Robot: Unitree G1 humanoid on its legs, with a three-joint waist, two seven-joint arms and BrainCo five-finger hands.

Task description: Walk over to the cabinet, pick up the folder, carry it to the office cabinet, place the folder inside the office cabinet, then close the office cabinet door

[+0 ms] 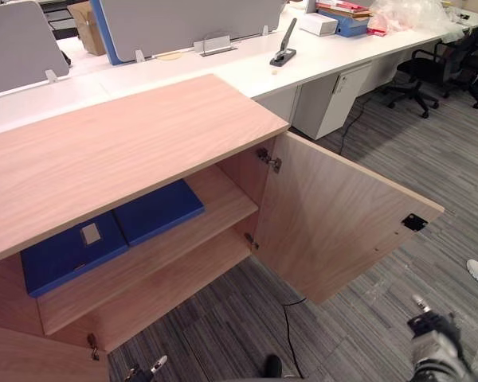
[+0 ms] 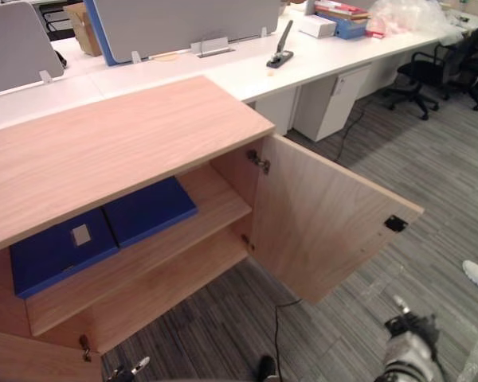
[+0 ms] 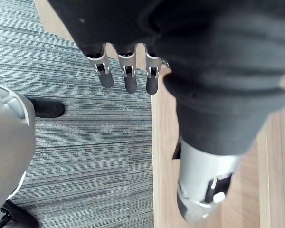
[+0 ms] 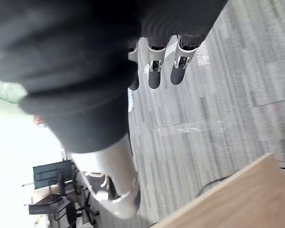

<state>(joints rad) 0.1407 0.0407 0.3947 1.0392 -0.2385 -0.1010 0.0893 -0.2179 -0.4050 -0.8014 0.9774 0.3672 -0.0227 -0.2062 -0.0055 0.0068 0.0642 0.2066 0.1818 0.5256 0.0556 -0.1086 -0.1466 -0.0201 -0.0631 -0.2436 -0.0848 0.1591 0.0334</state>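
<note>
Grey carpet [image 1: 430, 159] and a long white bench [image 1: 247, 68] lie beyond the cabinet [image 1: 119, 143]. We see a blue folder [image 1: 64, 253] with a pale label lying flat on the upper shelf [image 1: 223, 203] inside, with a second folder [image 1: 158, 211] close on its right. We cannot tell which of the two is the task's own. We judge the placing done and the closing in hand.

The door [image 1: 342, 223] stands wide open on its hinges [image 1: 268, 161], inner face toward us. Our left hand [image 3: 129, 78] hangs low before the cabinet, fingers straight and released, holding nothing. Our right hand [image 1: 432, 334] hangs low near the door's free edge, its fingers [image 4: 154, 76] likewise relaxed and empty.

Next, we reckon, the right hand must get round to the door's outer face and push it toward the cabinet until it shuts.
</note>
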